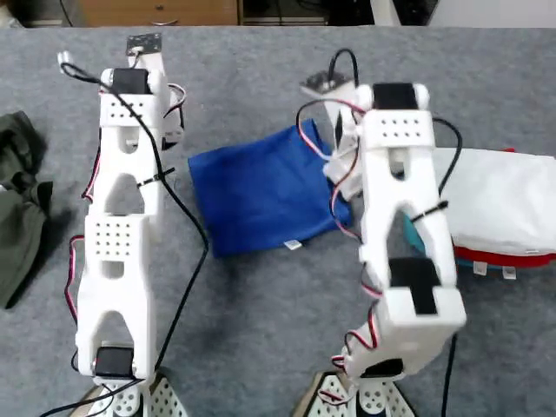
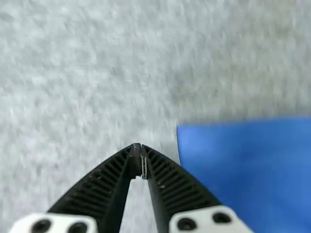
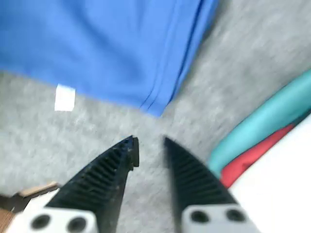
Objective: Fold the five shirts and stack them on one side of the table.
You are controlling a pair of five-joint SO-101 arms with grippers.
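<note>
Grey felt table (image 1: 278,330), wooden drawers (image 1: 156,10) behind

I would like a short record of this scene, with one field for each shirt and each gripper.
blue shirt: folded, lying between the two arms
white shirt: top of a pile at the right, over red shirt and teal shirt
dark green shirt: unfolded heap at the left edge
left gripper: shut, over bare table beside the blue shirt
right gripper: open, holding nothing, between blue shirt and pile
</note>
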